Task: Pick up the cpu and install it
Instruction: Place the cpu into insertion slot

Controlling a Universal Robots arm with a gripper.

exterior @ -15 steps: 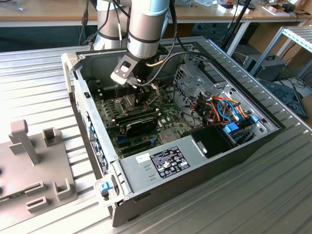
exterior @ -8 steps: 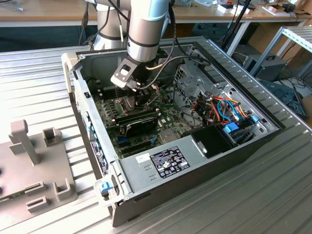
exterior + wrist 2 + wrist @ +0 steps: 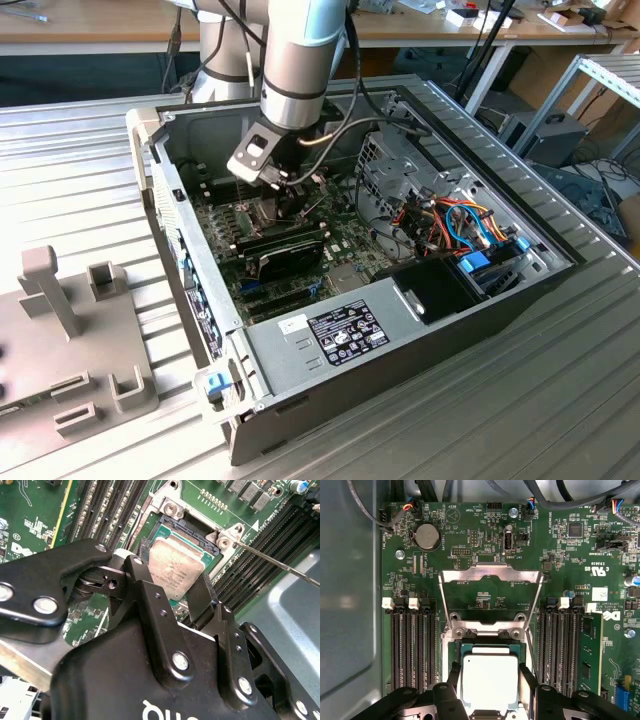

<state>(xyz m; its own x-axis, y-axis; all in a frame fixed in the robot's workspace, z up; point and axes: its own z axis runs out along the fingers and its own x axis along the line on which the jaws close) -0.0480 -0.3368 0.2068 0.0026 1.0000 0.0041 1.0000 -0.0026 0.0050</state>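
grips the cpu (image 3: pixel 489 677) with gripper (image 3: pixel 172 580) fingers (image 3: pixel 454 677) clenched on two opposite edges. holds it right at the open socket (image 3: pixel 490 646), just beside flipped-up hinged frame (image 3: pixel 490 572), on green motherboard (image 3: pixel 485 530) inside pc case (image 3: pixel 400 372).

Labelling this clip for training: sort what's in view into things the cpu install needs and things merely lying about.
For the job:
- cpu, held between the fingers
- gripper
- socket under the cpu
- metal frame, hinged open

Lying about:
- memory slots
- coin battery
- black expansion card
- coloured cables
- grey stand outside the case
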